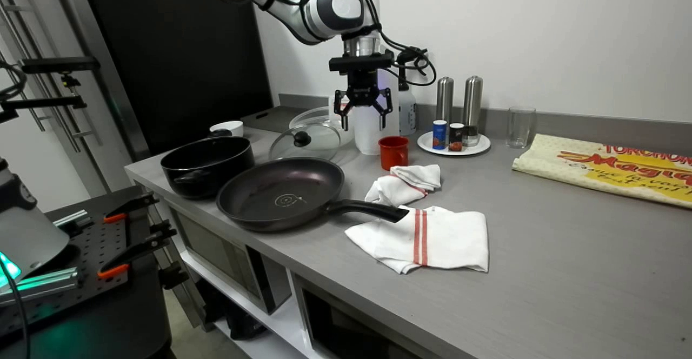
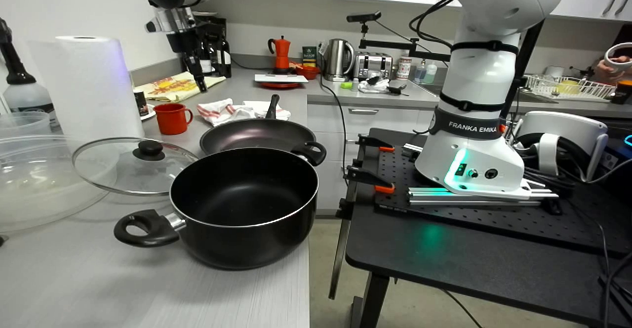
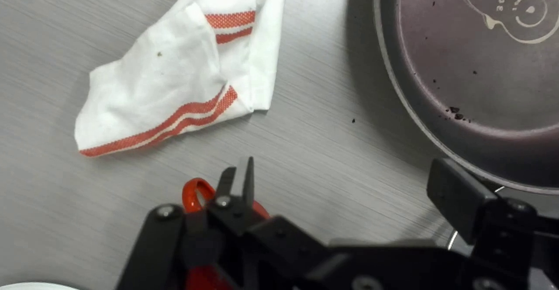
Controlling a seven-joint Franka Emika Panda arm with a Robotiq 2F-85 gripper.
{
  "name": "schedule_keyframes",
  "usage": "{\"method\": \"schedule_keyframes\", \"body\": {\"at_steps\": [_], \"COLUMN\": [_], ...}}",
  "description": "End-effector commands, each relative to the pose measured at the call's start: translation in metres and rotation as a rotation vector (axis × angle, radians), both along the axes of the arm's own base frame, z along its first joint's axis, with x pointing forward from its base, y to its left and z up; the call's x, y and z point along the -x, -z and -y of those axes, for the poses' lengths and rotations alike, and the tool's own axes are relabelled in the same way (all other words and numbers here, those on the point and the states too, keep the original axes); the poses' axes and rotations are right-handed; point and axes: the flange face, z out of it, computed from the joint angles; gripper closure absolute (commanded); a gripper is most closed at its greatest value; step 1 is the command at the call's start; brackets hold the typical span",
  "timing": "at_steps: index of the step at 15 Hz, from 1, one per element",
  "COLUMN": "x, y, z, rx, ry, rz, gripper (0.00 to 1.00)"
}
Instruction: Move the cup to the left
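The small red cup (image 1: pixel 393 154) stands upright on the grey counter, next to the paper towel roll; it also shows in an exterior view (image 2: pixel 170 119). In the wrist view the cup (image 3: pixel 189 197) is at the lower left, mostly hidden behind a finger, with its handle and bits of its rim and body showing. My gripper (image 1: pixel 363 124) is open and empty, raised above the counter and higher than the cup. In the wrist view the gripper (image 3: pixel 343 181) has its fingers wide apart with bare counter between them. The gripper (image 2: pixel 201 88) also shows edge-on in an exterior view.
A frying pan (image 1: pixel 281 199), a black pot (image 2: pixel 242 239) and a glass lid (image 2: pixel 123 165) stand near the cup. A paper towel roll (image 2: pixel 94 91) is close behind. White towels (image 1: pixel 448 237) lie in front. A plate (image 1: pixel 481 147) with shakers is beside the cup.
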Motion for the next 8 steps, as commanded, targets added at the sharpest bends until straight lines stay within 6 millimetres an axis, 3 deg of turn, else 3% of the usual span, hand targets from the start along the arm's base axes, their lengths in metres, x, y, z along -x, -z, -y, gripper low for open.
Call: {"method": "schedule_keyframes", "body": {"at_steps": [1, 8], "x": [-0.018, -0.034], "y": [0.016, 0.038], "z": [-0.003, -0.003], "rx": [0.004, -0.003], "ry": [-0.052, -0.125], "rz": [-0.028, -0.038], "gripper": [0.00, 0.00]}}
